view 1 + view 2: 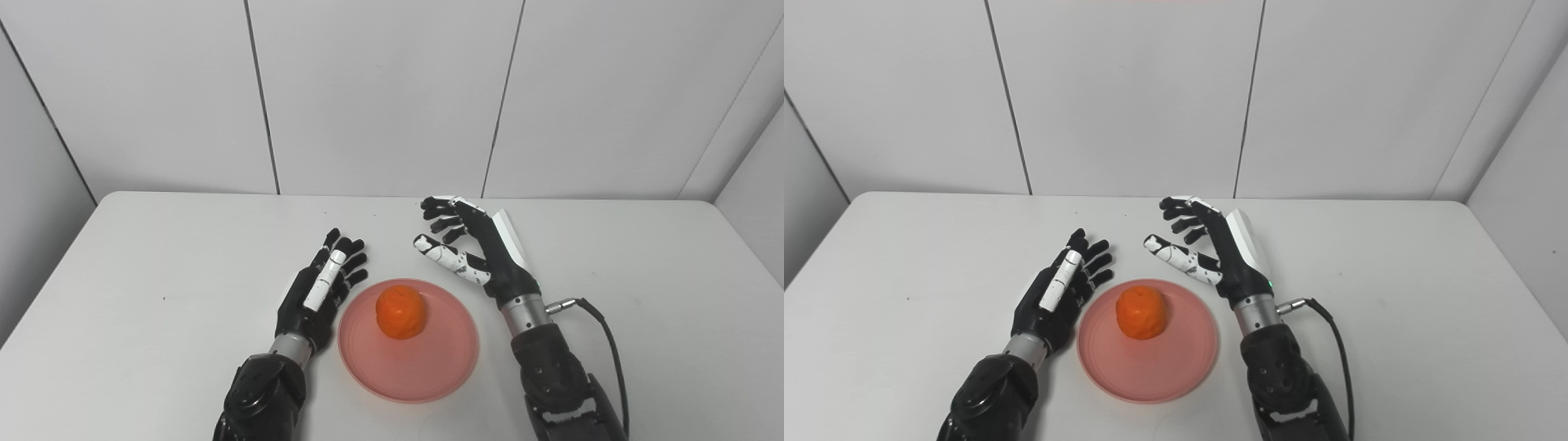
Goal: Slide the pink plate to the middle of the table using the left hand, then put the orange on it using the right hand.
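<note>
The pink plate (429,367) lies on the white table near its front middle. On the plate's far half rests the orange (401,312), untouched by either hand. My left hand (321,285) lies just left of the plate's rim, fingers stretched out and apart, holding nothing. My right hand (468,248) hovers beyond the plate's far right rim, open, with its fingers curled loosely toward the left and nothing in them.
The white table (153,263) ends at a grey panelled wall behind. A black cable (603,334) loops from my right wrist over the table to the right.
</note>
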{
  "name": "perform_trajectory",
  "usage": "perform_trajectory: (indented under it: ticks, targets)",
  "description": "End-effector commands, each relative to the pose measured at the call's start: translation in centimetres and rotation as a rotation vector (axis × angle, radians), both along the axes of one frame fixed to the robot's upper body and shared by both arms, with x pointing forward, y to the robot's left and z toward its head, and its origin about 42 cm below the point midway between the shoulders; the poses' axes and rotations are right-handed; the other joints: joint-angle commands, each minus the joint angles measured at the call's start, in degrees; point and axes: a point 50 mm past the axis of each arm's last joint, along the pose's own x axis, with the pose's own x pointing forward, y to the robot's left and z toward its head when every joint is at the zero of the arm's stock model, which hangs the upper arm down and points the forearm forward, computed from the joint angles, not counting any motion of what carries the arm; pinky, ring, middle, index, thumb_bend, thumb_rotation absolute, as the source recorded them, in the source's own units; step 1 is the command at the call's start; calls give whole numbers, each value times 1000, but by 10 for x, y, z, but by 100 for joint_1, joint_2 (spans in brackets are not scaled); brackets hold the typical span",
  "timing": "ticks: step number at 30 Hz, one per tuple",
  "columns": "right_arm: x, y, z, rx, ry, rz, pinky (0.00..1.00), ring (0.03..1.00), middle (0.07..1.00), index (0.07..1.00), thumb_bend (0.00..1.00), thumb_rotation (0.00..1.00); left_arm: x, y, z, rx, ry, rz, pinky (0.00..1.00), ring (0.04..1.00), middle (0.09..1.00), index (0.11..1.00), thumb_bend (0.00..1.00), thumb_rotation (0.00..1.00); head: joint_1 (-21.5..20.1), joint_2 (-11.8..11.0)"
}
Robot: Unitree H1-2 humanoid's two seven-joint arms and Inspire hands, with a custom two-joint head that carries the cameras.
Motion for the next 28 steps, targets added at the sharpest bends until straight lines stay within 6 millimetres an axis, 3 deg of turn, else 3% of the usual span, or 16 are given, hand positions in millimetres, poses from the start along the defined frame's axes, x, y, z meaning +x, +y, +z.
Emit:
perform_trajectory:
  ticks: [1, 4, 6, 11, 14, 21, 28]
  targets:
    - [1, -1, 4, 110, -16, 1, 592, 637, 698, 713, 847, 912, 2, 2, 3, 65, -78, 59, 829, 892, 911, 1000, 806, 656, 5, -6]
    - [-1, -4, -15, 242, 75, -17, 656, 710, 755, 752, 809, 981, 3, 3, 4, 170, -183, 119, 884, 904, 937, 992, 837, 690, 25, -3]
    - [-2, -4, -25, 317, 127, -35, 715, 770, 795, 803, 798, 998, 3, 3, 4, 227, -226, 147, 979, 940, 958, 974, 861, 724, 14, 3]
    - [-5, -6, -43, 469, 234, -84, 855, 857, 852, 863, 817, 1000, 8, 2, 1, 310, -262, 195, 1000, 998, 991, 973, 790, 778, 14, 2]
    - [-5, -8, -50, 540, 280, -113, 959, 934, 909, 913, 804, 1000, 12, 0, -2, 280, -241, 219, 1000, 1000, 1000, 978, 810, 808, 28, 13]
    - [-2, -11, -63, 623, 354, -123, 1000, 988, 955, 970, 790, 1000, 16, -16, -4, 175, -185, 272, 1000, 1000, 1000, 1000, 767, 867, 43, 41]
    - [0, -10, -67, 533, 337, -133, 1000, 1000, 988, 962, 803, 1000, 14, -22, -5, 168, -170, 250, 1000, 1000, 1000, 1000, 774, 945, 33, 31]
